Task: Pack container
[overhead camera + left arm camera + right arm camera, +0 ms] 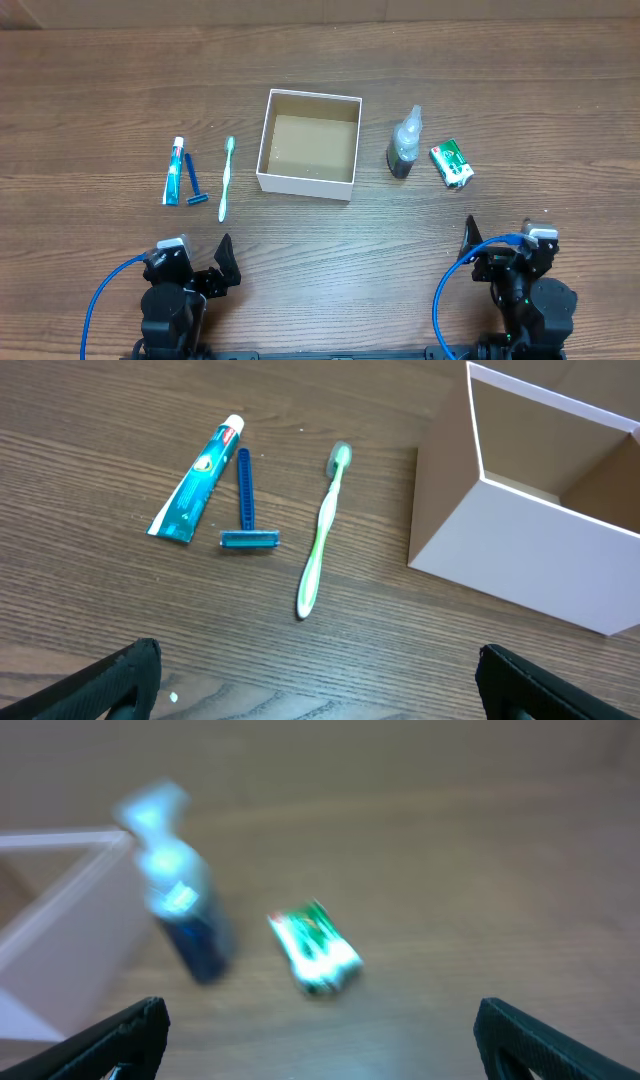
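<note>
Both arms sit folded low at the near edge of the bench, wrists facing forward. The left hand (pixel 320 665) has its fingers spread wide and grips nothing, and so does the right hand (pixel 320 1025). The container (pixel 306 185) is square and open-topped, with white walls and a brown cardboard inside. It stands ahead and to the right of the left hand, ahead and to the left of the right hand.

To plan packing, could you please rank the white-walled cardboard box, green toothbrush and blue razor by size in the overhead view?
Largest: the white-walled cardboard box.
Then the green-and-white toothbrush.
Smallest: the blue plastic razor, clearly shorter than the toothbrush beside it.
</note>
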Available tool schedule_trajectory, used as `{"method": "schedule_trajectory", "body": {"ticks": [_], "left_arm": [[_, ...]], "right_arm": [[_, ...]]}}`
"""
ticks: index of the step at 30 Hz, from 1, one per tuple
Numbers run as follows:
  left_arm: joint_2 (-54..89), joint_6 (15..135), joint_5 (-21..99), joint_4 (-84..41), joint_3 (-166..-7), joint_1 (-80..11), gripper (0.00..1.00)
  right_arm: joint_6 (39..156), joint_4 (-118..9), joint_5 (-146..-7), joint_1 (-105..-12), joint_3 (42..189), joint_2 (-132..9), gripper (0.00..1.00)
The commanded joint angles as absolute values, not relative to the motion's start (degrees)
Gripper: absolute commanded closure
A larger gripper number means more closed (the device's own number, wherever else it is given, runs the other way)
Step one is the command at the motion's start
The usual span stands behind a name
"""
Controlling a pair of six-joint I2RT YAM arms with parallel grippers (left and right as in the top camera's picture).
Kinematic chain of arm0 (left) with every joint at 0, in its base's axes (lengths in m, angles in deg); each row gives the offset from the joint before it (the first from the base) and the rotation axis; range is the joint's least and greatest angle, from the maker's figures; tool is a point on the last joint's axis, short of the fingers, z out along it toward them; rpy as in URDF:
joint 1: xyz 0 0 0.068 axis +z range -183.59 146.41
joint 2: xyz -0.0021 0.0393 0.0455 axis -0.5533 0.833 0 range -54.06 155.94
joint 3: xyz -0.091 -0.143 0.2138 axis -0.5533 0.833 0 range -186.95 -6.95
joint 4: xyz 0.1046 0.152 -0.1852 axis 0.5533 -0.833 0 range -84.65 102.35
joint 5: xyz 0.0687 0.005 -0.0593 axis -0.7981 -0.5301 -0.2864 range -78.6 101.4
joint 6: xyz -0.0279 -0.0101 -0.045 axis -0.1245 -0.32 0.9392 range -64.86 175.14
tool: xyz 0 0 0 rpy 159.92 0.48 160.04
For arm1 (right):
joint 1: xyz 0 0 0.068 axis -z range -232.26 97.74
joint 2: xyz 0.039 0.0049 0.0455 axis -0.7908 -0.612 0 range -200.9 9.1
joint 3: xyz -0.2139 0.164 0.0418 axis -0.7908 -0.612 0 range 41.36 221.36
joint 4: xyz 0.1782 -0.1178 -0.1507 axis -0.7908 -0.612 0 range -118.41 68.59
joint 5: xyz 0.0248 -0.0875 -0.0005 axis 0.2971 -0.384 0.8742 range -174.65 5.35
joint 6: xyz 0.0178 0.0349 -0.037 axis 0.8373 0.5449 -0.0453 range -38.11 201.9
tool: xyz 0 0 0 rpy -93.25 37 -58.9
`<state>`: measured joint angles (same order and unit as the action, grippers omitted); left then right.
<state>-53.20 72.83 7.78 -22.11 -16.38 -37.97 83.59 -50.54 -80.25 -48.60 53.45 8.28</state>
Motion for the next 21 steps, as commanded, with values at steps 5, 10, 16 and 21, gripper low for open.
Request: {"method": "schedule_trajectory", "body": {"ticks": [5, 10, 16, 21], "left_arm": [[-53.9, 73.4, 8.4, -22.1, -15.7, -37.6, 0.00], [-53.9, 73.4, 8.4, -22.1, -15.7, -37.6, 0.00], [-53.9, 73.4, 8.4, -22.1, -15.7, -37.6, 0.00], [-53.9, 73.4, 8.4, -22.1, -15.7, -37.6, 0.00]], "right_arm": [[99.2, -39.8, -62.5, -48.9, 55.4, 8.5, 0.00], [101.1, -45.6, -63.3, -48.9, 68.3, -4.3, 0.00], [91.7, -69.0, -66.1, -48.9, 97.7, -34.0, 0.00], [89.3, -87.4, -60.8, -48.9, 123.1, -55.0, 0.00]]}}
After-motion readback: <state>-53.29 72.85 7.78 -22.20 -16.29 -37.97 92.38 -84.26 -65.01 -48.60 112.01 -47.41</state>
